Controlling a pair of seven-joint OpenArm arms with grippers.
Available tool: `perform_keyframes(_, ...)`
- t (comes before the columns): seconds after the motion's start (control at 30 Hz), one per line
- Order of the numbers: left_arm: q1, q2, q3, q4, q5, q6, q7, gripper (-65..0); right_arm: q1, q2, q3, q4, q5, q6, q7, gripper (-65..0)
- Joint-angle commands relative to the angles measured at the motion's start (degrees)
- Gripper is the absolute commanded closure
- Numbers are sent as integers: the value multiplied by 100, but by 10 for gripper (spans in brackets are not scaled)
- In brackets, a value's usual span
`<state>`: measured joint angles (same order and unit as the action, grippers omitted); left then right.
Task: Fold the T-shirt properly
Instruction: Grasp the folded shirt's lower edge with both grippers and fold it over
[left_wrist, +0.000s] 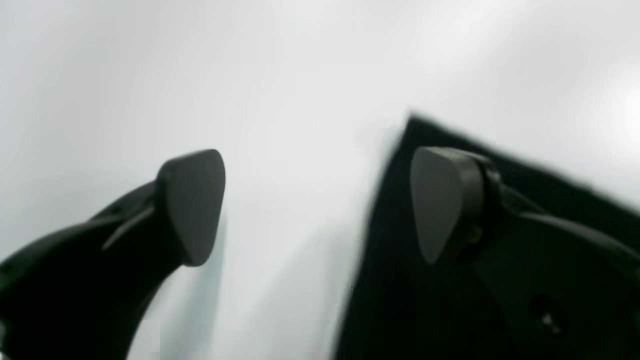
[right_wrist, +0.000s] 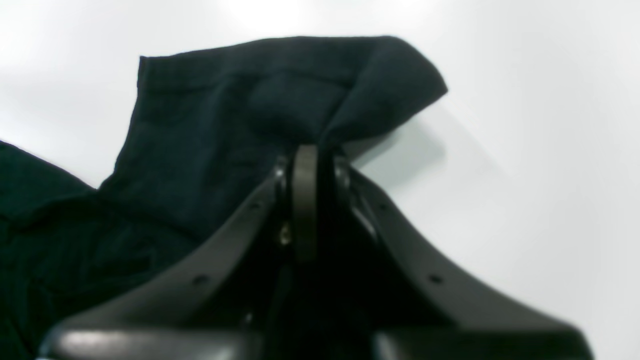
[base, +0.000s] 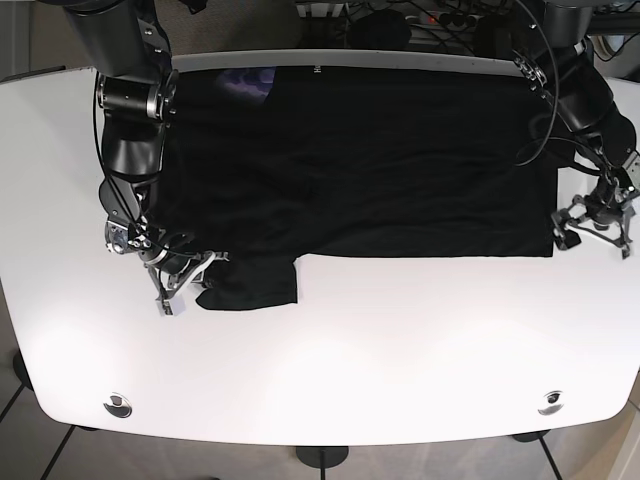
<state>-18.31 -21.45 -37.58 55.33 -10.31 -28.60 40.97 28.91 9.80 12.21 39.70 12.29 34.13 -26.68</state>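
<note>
A black T-shirt (base: 370, 160) lies spread flat across the far half of the white table (base: 330, 350). One sleeve (base: 250, 282) sticks out toward the front at the left. My right gripper (base: 190, 280) is shut on the edge of that sleeve (right_wrist: 240, 120), lifting a fold of cloth, as the right wrist view shows (right_wrist: 305, 165). My left gripper (base: 592, 232) is open at the shirt's right bottom corner (left_wrist: 415, 130); one finger (left_wrist: 445, 200) is over the cloth, the other finger (left_wrist: 192, 200) over bare table.
Cables and dark equipment (base: 420, 25) sit behind the table's far edge. Two round fittings (base: 118, 406) (base: 548, 402) are set in the table near the front edge. Bare white tabletop fills the near half.
</note>
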Motion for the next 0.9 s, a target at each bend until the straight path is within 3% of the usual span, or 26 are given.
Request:
perform_keyframes(0.03,-187,-101,176,-61,-108,-380,-110,-543,120,35,6,60,-47,2,-88,-29)
perform_keyframes(0.23,-196,-66,281,-491,-108,-459,-110,-489,103,26,6,69,-38,2,-80,-29)
perform_keyframes(0.3,-310,-66,281,-606,-99,-467,-119,-442,103,26,6,69,-38,2,-80,-29)
perform_keyframes(0.33,-372,-66,281,-685,-99,-467,-119,-392,103,26,6,69,-38,2,-80,-29)
perform_keyframes(0.37,-451,-66,281,-843,-99,-467,-128,-287,112,26,14,69,-38,2,-71,-29)
perform_keyframes(0.4,-521,-66,281,-948,-90,-467,-128,-224,103,26,14,122,-38,2,-71,-29)
perform_keyframes(0.5,-706,-66,281,-1221,-90,-476,-251,-106,-29,0,14,535,-38,2,-97,-27)
perform_keyframes(0.67,-741,-83,941,-1239,-117,-476,-462,-4,-117,-158,14,904,-47,-6,-211,-24)
perform_keyframes(0.9,-635,-48,747,45,-117,-485,-312,-6,-91,-141,14,1274,-38,-15,-211,-17)
